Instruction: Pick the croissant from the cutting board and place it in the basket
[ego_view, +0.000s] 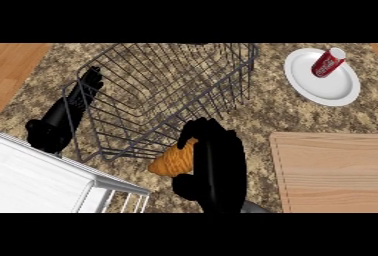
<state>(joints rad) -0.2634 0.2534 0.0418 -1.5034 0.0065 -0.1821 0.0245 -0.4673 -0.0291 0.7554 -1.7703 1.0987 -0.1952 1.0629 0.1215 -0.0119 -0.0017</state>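
The golden-brown croissant (172, 161) is off the wooden cutting board (328, 172), and my right hand (215, 162) is curled round its right end. Hand and croissant sit just in front of the near right corner of the dark wire basket (118, 65); the croissant's tip meets the basket's front wires in the picture. How high it is above the counter cannot be told. Nothing lies inside the basket. My left hand (59, 120) rests at the basket's left side, fingers straight and pointing up along the wire wall.
A white plate (332, 87) with a red can (327, 62) standing on it stands at the back right. The speckled stone counter (273, 115) runs between basket and board. A white slatted object (44, 182) fills the lower left corner.
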